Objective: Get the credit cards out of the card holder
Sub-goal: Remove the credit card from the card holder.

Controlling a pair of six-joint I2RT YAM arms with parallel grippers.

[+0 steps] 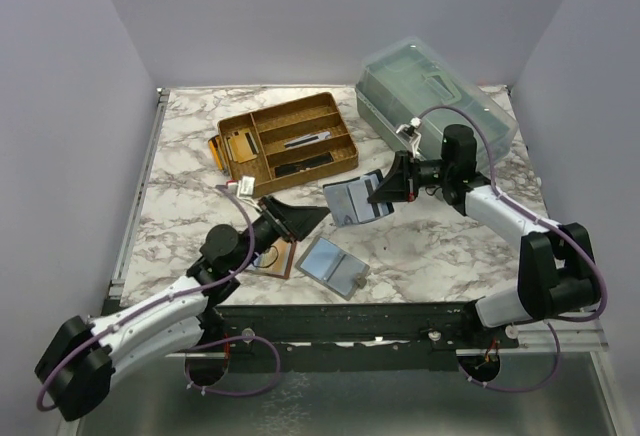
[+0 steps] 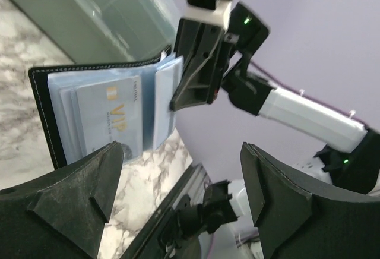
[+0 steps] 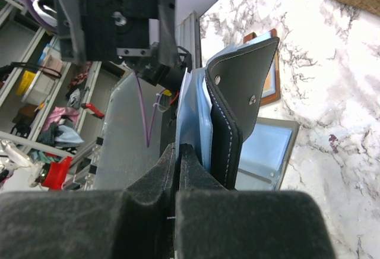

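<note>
- The white-and-grey marbled table (image 1: 420,246) carries a brown card holder (image 1: 272,256) and a grey one lying open (image 1: 333,266), both flat near my left arm. I see no pale silvery card loose on it, so I judge that none has been taken out yet
- The small black bifold card holder with blue-grey pockets (image 1: 350,199) is off the table, held in the air over its middle, between my two grippers. It is spread open like a book, with the inside facing my left arm and the black back facing the right wrist. Its long axis, across both leaves, runs roughly left to right in the top view, with a slight tilt
- My right gripper (image 3: 179,161) has its fingers pinched tight on the edge of the holder's right-hand leaf. I cannot tell whether they catch only a thin pocket leaf or the cover too, because the wrist view is edge-on
- My left gripper (image 2: 181,164) faces the open pockets with its fingers spread wide and nothing between them
- The thin, pale silvery grey-blue credit cards (image 2: 110,119) sit tucked in the left leaf, the front one marked "VIP". Their long sides run parallel to the spine, so every card is left to pull
</note>
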